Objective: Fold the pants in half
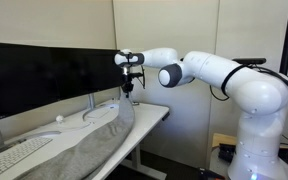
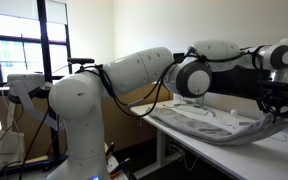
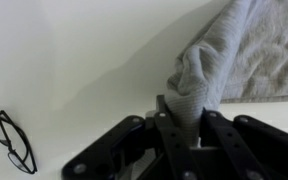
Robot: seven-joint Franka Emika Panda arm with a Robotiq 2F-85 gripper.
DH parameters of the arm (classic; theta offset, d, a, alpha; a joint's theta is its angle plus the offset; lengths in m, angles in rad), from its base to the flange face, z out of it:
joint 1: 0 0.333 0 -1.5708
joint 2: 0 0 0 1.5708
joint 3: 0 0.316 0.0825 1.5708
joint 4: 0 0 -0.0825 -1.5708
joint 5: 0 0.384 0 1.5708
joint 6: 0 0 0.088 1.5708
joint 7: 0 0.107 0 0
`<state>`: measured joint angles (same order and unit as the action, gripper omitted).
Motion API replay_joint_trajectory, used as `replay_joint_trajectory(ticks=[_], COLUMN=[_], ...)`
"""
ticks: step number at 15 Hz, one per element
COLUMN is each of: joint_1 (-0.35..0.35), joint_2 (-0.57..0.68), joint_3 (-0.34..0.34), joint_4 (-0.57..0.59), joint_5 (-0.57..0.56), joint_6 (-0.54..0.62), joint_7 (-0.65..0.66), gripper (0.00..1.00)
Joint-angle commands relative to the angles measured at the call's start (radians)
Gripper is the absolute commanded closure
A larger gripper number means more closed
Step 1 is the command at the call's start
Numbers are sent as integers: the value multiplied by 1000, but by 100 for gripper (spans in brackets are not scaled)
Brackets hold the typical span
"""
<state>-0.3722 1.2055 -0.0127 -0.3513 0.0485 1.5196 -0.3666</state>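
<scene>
The grey-taupe pants (image 1: 79, 150) lie lengthwise along the white desk (image 1: 156, 112), with their far end lifted into a peak. My gripper (image 1: 130, 92) hangs above the desk's far end, shut on that lifted end. In the wrist view the black fingers (image 3: 216, 135) pinch a bunched fold of the pants (image 3: 199, 85), and the cloth trails off to the upper right. In an exterior view the gripper (image 2: 276, 112) holds the pants (image 2: 224, 128) up at the right, the fabric sagging down to the desk.
A white keyboard (image 1: 12, 157) lies by the pants at the near end. A dark monitor (image 1: 44, 75) stands behind the desk, with a small white ball (image 1: 59, 119) under it. Black glasses (image 3: 12, 142) rest on the desk surface near the gripper.
</scene>
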Motion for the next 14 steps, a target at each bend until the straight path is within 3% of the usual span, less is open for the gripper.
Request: replay_joint_trajectory(ticks=[1,6,14], joint_1=[16,62,195], joint_2=[-58,-118,-191], joint_3=[5,1,-14], joint_4=[-6,-8,-16], joint_5=[-8,-22,-75], joint_6=[-31,-61,-82], joint_7=[-5,-28,-26], gripper=[91,91,91])
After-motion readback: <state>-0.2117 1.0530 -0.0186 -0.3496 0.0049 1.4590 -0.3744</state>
